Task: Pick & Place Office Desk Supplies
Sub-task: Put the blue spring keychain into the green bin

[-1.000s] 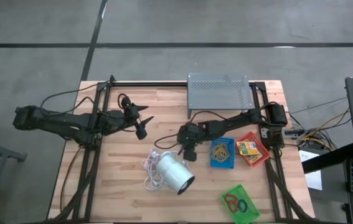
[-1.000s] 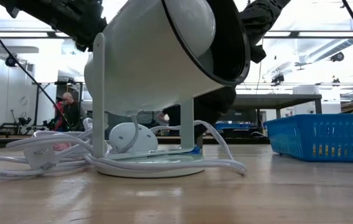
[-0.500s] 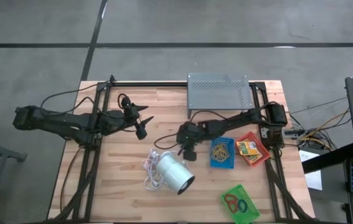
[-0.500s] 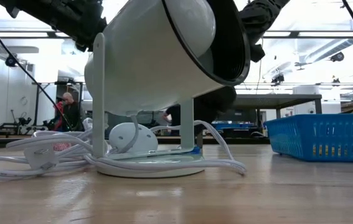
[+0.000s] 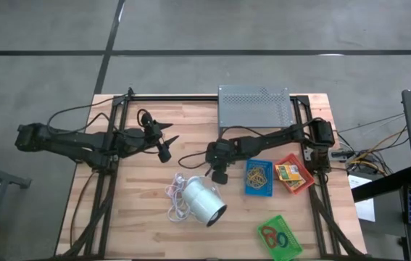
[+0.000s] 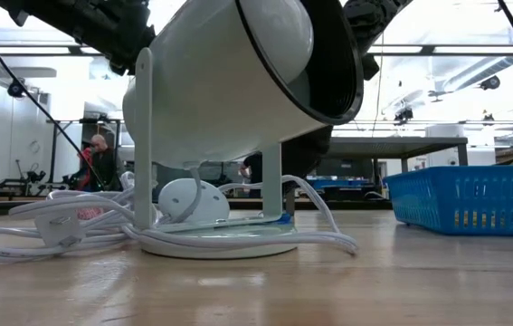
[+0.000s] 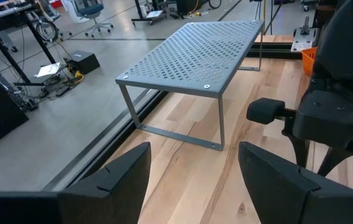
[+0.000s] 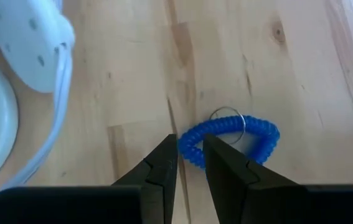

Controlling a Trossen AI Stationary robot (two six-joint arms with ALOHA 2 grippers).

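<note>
High view: right gripper (image 5: pixel 218 176) mid-desk, just above the white lamp (image 5: pixel 204 201) and its cord. Blue tray (image 5: pixel 259 178) w/ tan rubber bands, red tray (image 5: pixel 293 174) w/ yellow box, green tray (image 5: pixel 278 236) w/ red + blue loops, all on the desk's right side. Left gripper (image 5: pixel 164 155) idle, left of centre, well apart from the trays. Grey perforated stand (image 5: pixel 255 107) at the far edge.

Low view: lamp fills the frame, blue tray at right.

Left wrist: fingers (image 7: pixel 125 171) wide apart, nothing between.

Right wrist: fingers (image 8: pixel 162 163) nearly together, narrow gap, tips at the edge of a blue coil loop (image 8: pixel 229 140) w/ metal ring lying on the desk (image 8: pixel 301 93); can't tell if pinched.
</note>
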